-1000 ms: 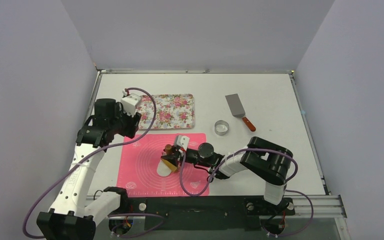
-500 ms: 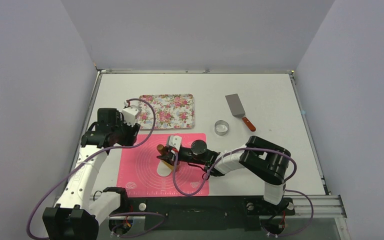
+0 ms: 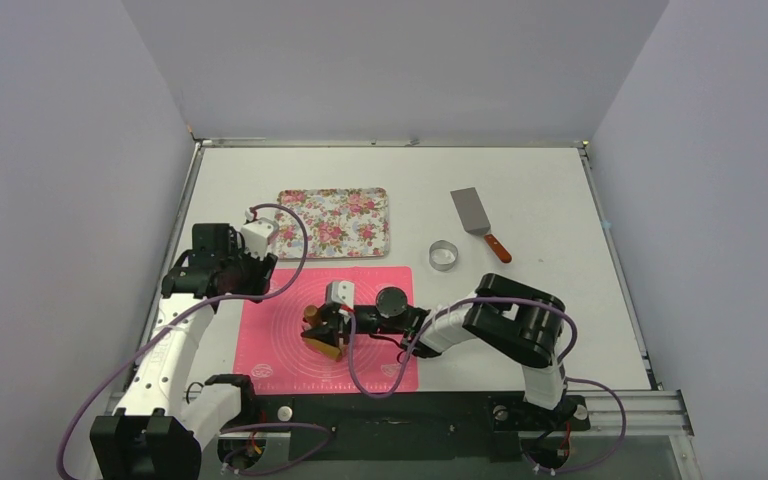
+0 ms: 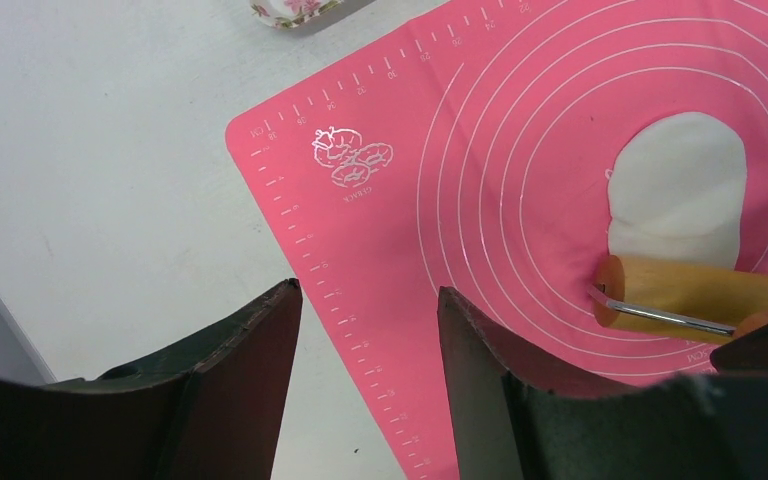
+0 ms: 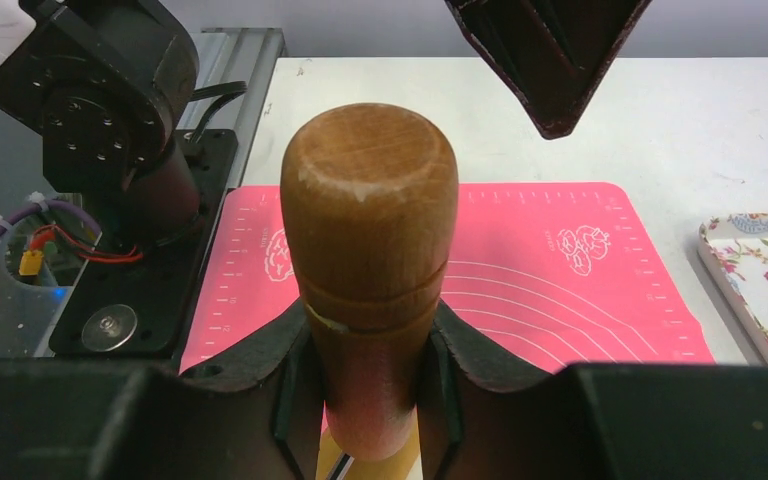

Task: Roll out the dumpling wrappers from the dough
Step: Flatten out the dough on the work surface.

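Note:
A dumpling wrapper (image 4: pixel 675 185), a thin flat white oval of dough, lies on the pink mat (image 3: pixel 280 345). In the top view the pin and the right gripper hide it. The wooden rolling pin (image 4: pixel 695 295) rests across its near end. My right gripper (image 3: pixel 328 325) is shut on the pin's handle (image 5: pixel 370 220), a finger on each side. My left gripper (image 4: pixel 367 290) stands open and holds nothing. It hovers over the mat's left edge, well left of the dough. In the top view the left gripper (image 3: pixel 255 275) is by the mat's far left corner.
A floral tray (image 3: pixel 332 222) sits behind the mat. A small metal ring cutter (image 3: pixel 444 255) and a steel spatula (image 3: pixel 478 220) lie on the white table to the right. The left arm's base (image 5: pixel 110 110) stands just off the mat's near left corner.
The right gripper has pushed the rolling pin leftward and toward the near edge, so it now covers the dough in the top view. The left arm has dropped lower, nearer the mat's corner.

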`<state>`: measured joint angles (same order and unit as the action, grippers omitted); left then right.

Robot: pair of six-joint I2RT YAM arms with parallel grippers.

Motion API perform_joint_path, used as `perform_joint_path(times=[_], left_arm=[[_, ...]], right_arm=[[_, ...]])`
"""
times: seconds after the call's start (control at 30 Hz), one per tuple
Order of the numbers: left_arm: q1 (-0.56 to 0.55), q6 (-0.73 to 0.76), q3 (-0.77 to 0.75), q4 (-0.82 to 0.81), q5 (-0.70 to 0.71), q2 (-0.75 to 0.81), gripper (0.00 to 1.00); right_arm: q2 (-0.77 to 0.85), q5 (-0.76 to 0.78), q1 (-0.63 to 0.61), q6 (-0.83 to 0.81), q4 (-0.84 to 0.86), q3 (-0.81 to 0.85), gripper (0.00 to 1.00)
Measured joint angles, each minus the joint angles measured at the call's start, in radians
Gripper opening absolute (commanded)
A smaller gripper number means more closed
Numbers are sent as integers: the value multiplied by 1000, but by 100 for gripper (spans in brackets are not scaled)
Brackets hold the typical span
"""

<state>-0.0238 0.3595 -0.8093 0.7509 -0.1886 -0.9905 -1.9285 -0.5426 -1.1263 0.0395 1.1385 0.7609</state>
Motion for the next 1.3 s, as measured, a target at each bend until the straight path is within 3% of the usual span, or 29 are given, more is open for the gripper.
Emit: perform_joint_path(times=[0.27, 0.7, 1.3], left_arm=[[5, 0, 0, 0, -6, 0, 50], [13, 0, 0, 0, -10, 0, 50], [13, 0, 0, 0, -10, 0, 51]], right_arm=[[16, 40, 15, 19, 50, -55, 0], [101, 151, 100, -89, -104, -70, 0], [84, 121, -21, -171, -144, -22, 0]])
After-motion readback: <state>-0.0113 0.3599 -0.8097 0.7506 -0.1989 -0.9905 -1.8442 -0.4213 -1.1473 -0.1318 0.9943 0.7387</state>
